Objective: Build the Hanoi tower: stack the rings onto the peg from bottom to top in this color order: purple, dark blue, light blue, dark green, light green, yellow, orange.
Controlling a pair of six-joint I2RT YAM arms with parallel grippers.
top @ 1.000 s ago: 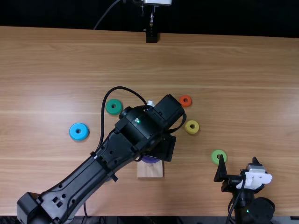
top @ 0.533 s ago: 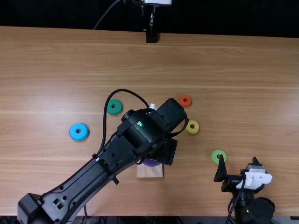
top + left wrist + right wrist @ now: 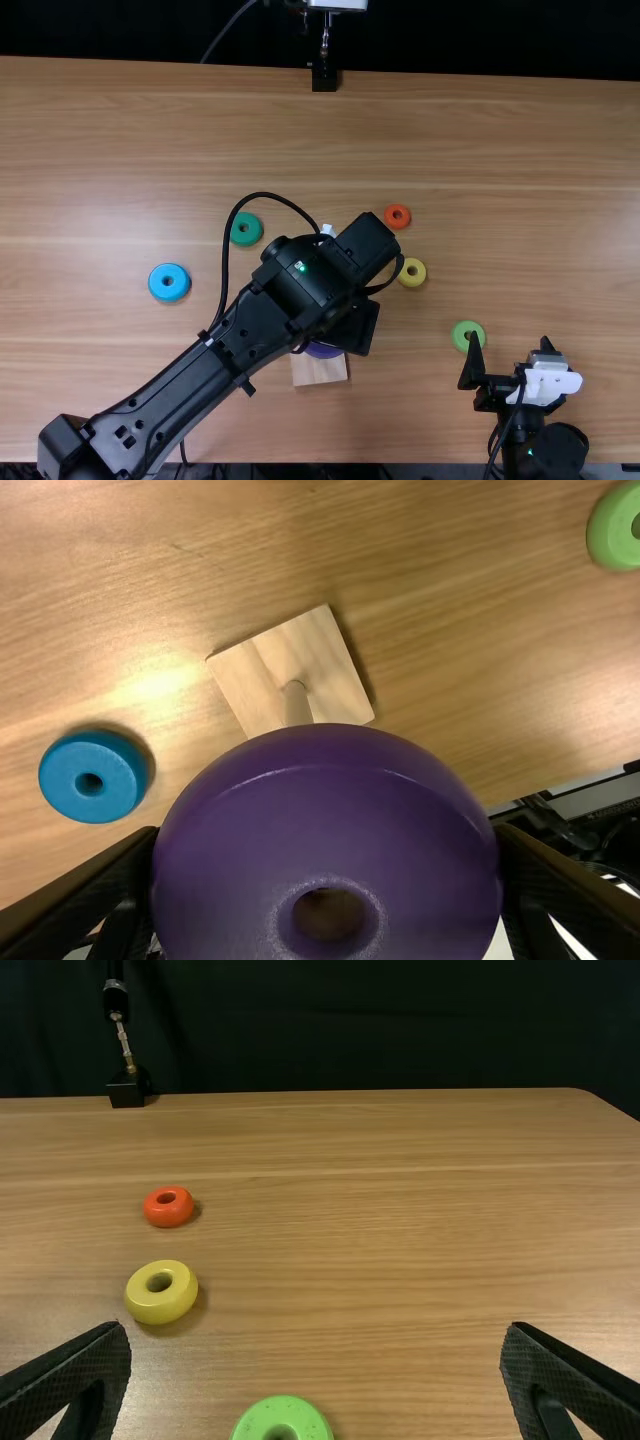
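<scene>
While I look down with twelve at the far edge, the purple ring (image 3: 323,351) is clamped between the fingers of the left hand (image 3: 353,323), over the twelve o'clock side of the square wooden base (image 3: 319,371). Its peg (image 3: 297,702) stands upright; whether the ring touches it, I can't tell. Out from that base across the worktop (image 3: 500,150), the dark blue ring (image 3: 93,777) lies toward nine, the light blue ring (image 3: 156,286) at ten, the dark green ring (image 3: 234,231) at eleven, the orange ring (image 3: 387,218) at one, the yellow ring (image 3: 412,283) between one and two, and the light green ring (image 3: 459,338) between two and three. At three, near that last ring, the right hand (image 3: 510,358) is empty, fingers spread.
</scene>
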